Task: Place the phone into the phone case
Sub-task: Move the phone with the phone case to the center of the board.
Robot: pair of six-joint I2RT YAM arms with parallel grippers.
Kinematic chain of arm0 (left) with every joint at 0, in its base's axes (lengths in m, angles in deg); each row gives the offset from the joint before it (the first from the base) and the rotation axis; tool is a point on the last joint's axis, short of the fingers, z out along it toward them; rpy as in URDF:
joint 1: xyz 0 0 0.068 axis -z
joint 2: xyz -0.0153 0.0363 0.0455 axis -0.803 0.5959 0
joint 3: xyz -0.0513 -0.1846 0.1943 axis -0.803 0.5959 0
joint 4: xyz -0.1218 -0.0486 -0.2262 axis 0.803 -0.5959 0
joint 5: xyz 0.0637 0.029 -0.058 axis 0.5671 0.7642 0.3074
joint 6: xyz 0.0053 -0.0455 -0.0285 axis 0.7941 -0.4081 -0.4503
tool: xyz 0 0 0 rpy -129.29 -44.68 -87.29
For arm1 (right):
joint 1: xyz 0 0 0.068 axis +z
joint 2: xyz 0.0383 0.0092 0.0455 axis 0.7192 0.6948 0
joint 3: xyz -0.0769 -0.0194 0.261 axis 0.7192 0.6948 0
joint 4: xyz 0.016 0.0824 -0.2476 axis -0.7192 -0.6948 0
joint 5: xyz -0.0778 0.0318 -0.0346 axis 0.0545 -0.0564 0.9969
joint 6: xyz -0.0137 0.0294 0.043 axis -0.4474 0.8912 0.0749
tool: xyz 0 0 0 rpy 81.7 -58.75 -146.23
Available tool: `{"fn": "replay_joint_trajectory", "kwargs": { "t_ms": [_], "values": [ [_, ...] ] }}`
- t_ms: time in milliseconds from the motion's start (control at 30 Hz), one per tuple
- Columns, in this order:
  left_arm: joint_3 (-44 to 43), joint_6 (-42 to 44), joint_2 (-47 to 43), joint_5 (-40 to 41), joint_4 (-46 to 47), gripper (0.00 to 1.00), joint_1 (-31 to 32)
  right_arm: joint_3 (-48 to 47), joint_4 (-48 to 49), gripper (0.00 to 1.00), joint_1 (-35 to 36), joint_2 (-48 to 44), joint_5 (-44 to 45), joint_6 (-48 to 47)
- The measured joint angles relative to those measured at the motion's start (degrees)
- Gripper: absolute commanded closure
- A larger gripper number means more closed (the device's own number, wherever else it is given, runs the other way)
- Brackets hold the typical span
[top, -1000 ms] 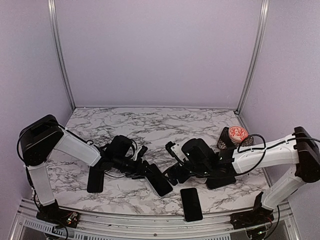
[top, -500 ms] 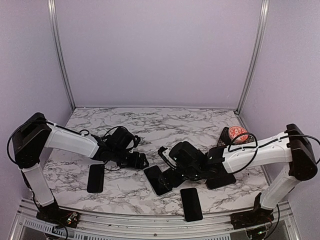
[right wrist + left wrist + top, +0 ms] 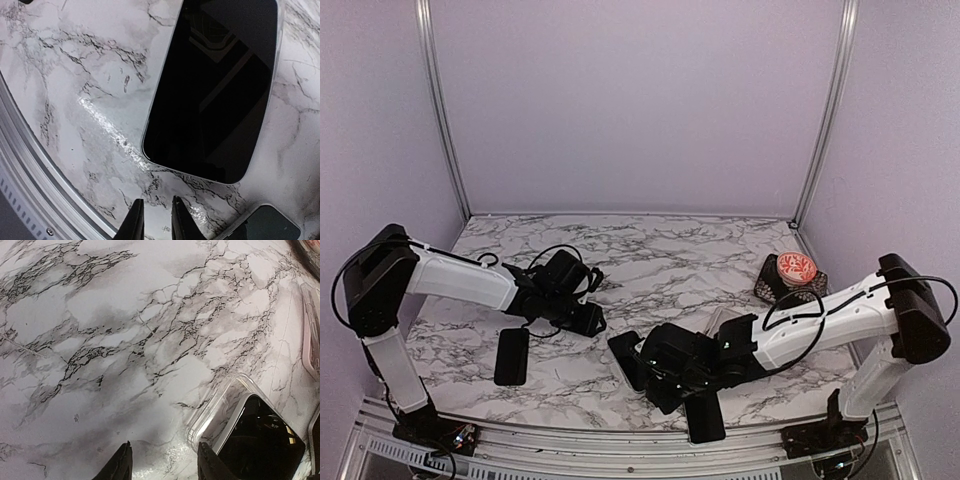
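— Where's the phone point(image 3: 212, 85)?
— Partly in the clear case, mid-table, before your right hand point(image 3: 155, 220), narrow, empty. Your left hand point(image 3: 162, 465), half-spread, empty, hovers by the clear case point(image 3: 220, 407) holding the phone.

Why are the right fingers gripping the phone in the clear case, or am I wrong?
Wrong: the right fingers grip nothing. They hang slightly apart, and the phone lies beyond them, partly in the clear case. The right wrist view shows it.
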Motion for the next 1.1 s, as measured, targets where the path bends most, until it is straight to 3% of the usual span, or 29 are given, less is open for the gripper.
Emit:
{"fn": "replay_joint_trajectory", "kwargs": {
  "t_ms": [300, 833, 900, 1100],
  "values": [
    [-4.22, 4.9, 5.55, 0.79, 0.09, 0.68, -0.02, -4.87, -0.83, 0.95, -0.94, 8.52, 0.0, 0.81],
    [-4.28, 6.23, 6.27, -1.77, 0.68, 0.71, -0.42, -5.42, 1.57, 0.95, -4.52, 9.66, -0.79, -0.04],
    [-4.26, 6.23, 6.27, -1.6, 0.68, 0.7, -0.42, -5.42, 1.55, 0.89, -4.52, 9.66, -0.85, -0.28],
    [-4.26, 6.8, 5.27, 0.52, -0.37, 0.67, -0.59, -5.35, 0.13, 0.49, -4.42, 6.05, -2.97, -3.85]
  ]
}}
